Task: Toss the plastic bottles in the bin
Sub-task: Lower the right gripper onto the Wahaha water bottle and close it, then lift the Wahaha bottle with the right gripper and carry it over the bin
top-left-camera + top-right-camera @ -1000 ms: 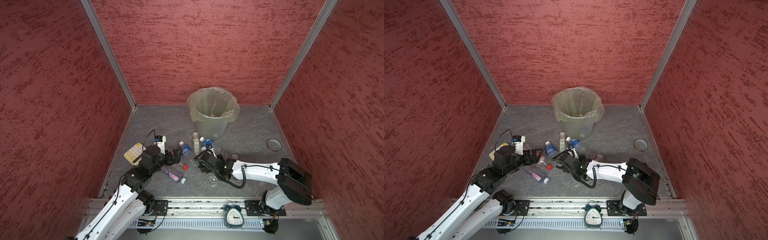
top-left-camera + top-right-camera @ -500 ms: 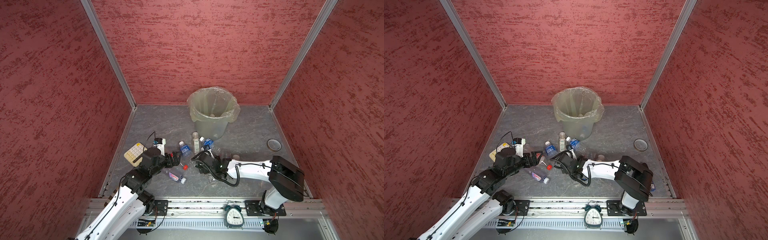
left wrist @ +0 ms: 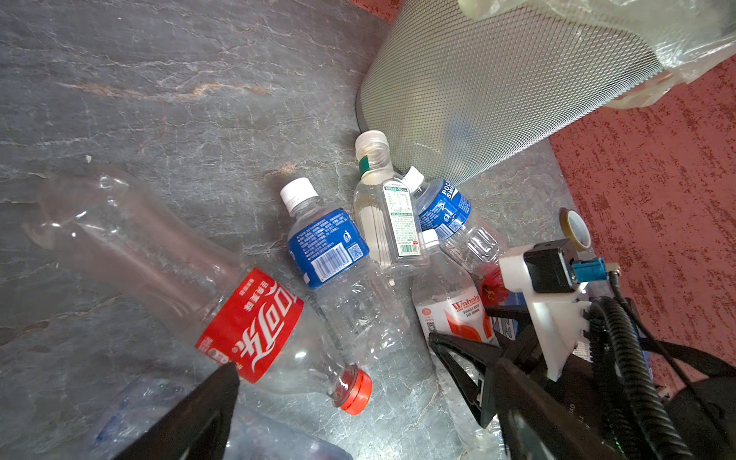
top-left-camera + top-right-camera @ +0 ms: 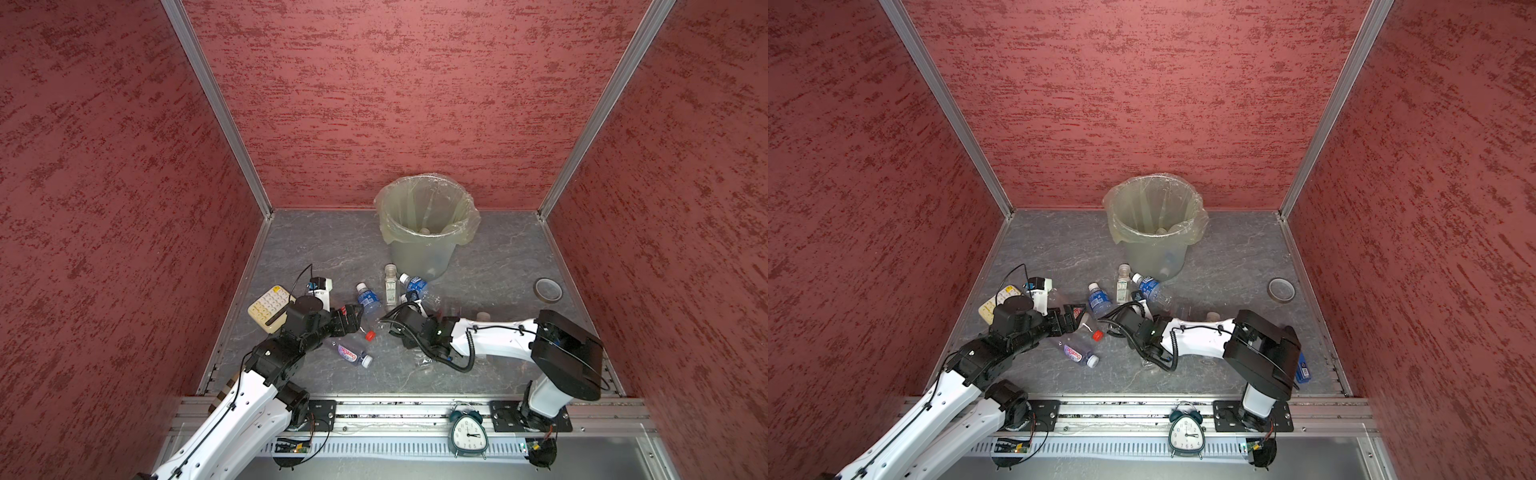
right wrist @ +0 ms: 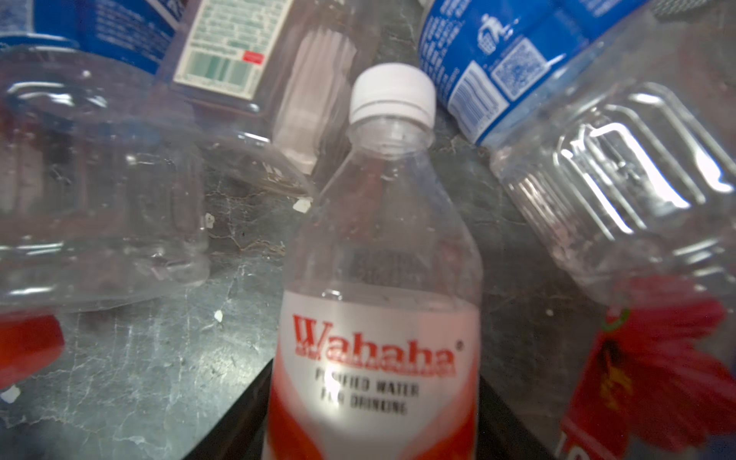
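Red mottled walls close in three sides of a grey, stone-patterned desk (image 4: 316, 249). Biggest on it is the bin (image 4: 419, 257), a tapered bucket with a yellowish bag folded over its rim, standing near the back wall. Pale shapes at its bottom may be bottles, but I cannot be sure.

Both my arms reach low toward the middle of the desk, where the plastic bottles (image 4: 390, 286) lie in a loose heap just in front of the bin. My left pincer (image 3: 332, 356) stands wide and holds nothing. The neck end of a cola bottle (image 3: 247, 322), lying on its side, shows between its two tips.

My right pincer (image 5: 376, 368) has a water bottle (image 5: 378, 255) with a white-and-red label lying between its jaws. They run close along both sides of the label, though I cannot tell whether they pinch it. Beside it lie a blue-labelled bottle (image 3: 326, 247) and a slim clear bottle (image 3: 390, 215), and nearer my base a purple-labelled bottle (image 4: 351, 353).

All of these look empty to me, so I expect them to be light, thin-walled, quick to dent and slick on bare plastic. The labelled belly seems the place to take hold, square across and with a modest squeeze. The neck under the white cap (image 5: 392, 91) is likely stiffer, but it is narrow and apt to swivel.
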You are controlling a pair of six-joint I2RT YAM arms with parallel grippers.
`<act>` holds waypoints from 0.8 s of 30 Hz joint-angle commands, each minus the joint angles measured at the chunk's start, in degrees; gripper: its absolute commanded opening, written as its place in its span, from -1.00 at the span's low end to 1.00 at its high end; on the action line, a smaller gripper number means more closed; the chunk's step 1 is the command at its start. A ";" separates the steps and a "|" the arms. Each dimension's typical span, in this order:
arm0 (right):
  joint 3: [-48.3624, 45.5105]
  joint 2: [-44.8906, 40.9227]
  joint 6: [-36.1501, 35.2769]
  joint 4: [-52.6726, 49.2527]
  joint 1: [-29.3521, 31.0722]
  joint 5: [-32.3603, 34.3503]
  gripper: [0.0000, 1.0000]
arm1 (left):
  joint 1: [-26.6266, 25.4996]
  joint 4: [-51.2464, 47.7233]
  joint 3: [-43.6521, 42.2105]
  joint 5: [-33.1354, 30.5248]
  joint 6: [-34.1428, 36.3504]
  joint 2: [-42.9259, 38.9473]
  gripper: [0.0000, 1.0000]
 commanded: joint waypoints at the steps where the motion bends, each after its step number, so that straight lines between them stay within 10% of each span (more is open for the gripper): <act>1: 0.45 -2.92 1.18 -0.88 0.27 0.93 0.16 | 0.32 0.59 -0.25 -0.19 -0.18 0.06 0.99; 24: -9.57 -26.10 0.42 2.10 4.39 14.71 0.05 | -2.11 2.35 -0.44 0.76 -0.63 1.06 0.99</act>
